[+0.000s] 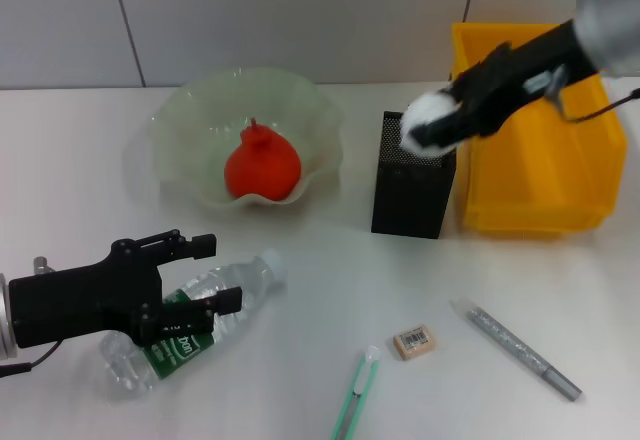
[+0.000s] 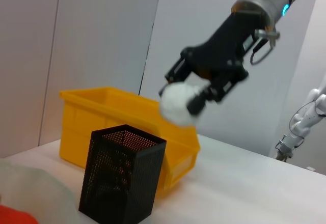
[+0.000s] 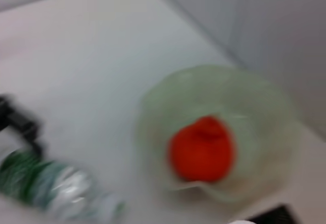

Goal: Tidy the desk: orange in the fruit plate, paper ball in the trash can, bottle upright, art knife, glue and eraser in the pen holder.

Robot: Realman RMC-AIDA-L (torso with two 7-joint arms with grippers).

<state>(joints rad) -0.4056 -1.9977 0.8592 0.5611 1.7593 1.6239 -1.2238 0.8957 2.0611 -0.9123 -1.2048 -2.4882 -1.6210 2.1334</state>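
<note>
We are carrying the paper ball (image 1: 428,115) in the right gripper (image 1: 437,123), its jaws pinching the ball from both sides, up in the air over the gap between the pen holder (image 1: 412,190) and the trash can (image 1: 540,150). The ball looks very light and soft; we judge a gentle squeeze is enough, and a hard one would only crush it smaller. It should fall freely once we are over the yellow bin.

The left gripper (image 1: 205,275) is hanging low over the bottle (image 1: 190,325), which is lying on its side on the table (image 1: 320,300), and its jaws are standing spread with nothing between them. The bottle is clear thin plastic, probably smooth and a little yielding, so we would be gripping it across the labelled middle.

The orange (image 1: 262,165) is sitting in the fruit plate (image 1: 190,120). The art knife (image 1: 355,392), eraser (image 1: 414,341) and glue (image 1: 520,348) are lying near the front edge: slim, rigid pieces, best taken at mid-length.
</note>
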